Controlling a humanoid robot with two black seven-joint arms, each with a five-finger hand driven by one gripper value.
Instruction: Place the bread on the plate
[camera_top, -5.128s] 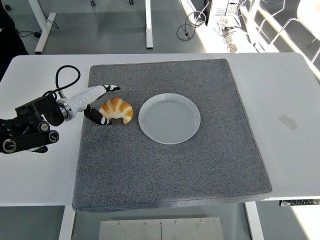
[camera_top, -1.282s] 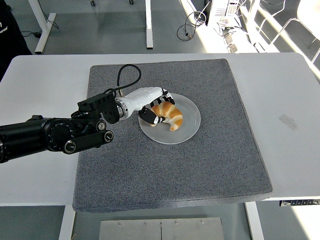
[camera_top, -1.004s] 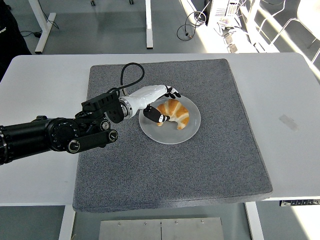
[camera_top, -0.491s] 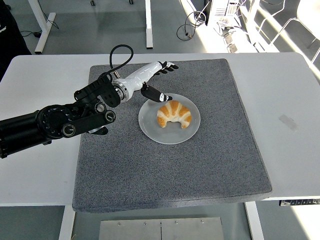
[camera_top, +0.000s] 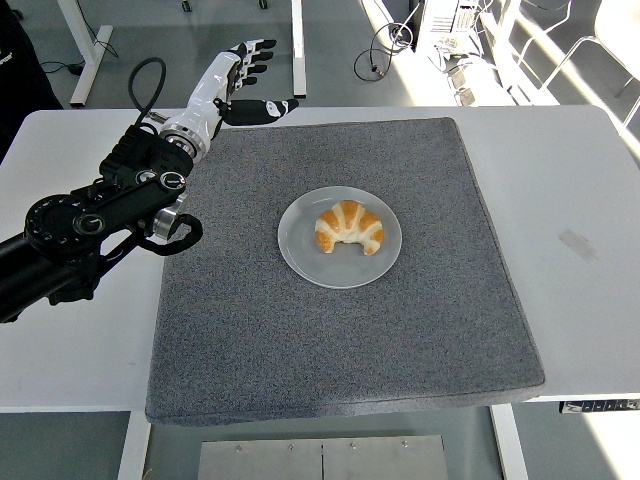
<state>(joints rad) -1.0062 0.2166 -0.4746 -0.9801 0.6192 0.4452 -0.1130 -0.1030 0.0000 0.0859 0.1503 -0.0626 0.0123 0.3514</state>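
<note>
You see a bulky black left arm (camera_top: 95, 215) with round silver-ringed joints, a looped black cable (camera_top: 140, 78), and a white five-fingered left hand (camera_top: 232, 82) with black fingertips (camera_top: 262, 45).

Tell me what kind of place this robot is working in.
Probably a lab or office workspace: a white table with a grey mat, desk legs and loose cables on a bare floor behind.

The left arm (camera_top: 90, 220) is cut off by the picture's left edge, the table (camera_top: 600, 200) runs out past both side edges, and a dark figure (camera_top: 15, 70) at the top left corner shows only in part.
</note>
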